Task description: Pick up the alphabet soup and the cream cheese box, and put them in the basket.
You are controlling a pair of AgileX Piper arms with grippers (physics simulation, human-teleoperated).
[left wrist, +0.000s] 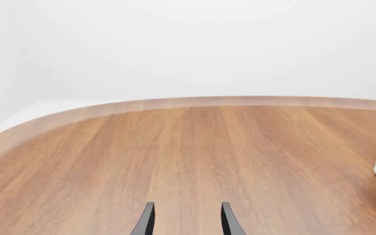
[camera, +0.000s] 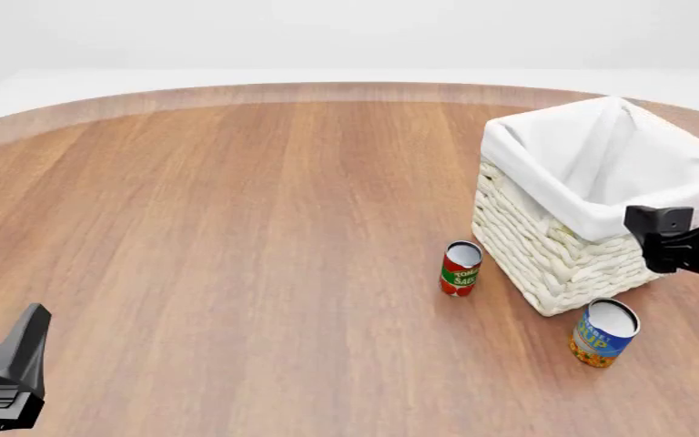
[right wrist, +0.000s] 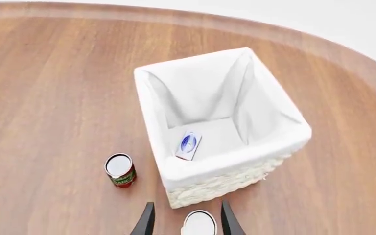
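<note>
A round wooden table (camera: 228,237) carries the cream wicker basket (camera: 544,250), white cloth folded over its rim, standing at the right side. Inside it, seen from the right wrist, the cream cheese box (right wrist: 189,145) lies on the lining against the near wall. The alphabet soup (camera: 603,333) stands upright on the table just in front of the basket's near corner; a red and green can (camera: 459,269) stands just left of the basket. The right gripper (right wrist: 185,223) hangs above the soup can, fingers spread, holding nothing. The left gripper (left wrist: 185,220), low at the near-left, is likewise spread and empty.
</note>
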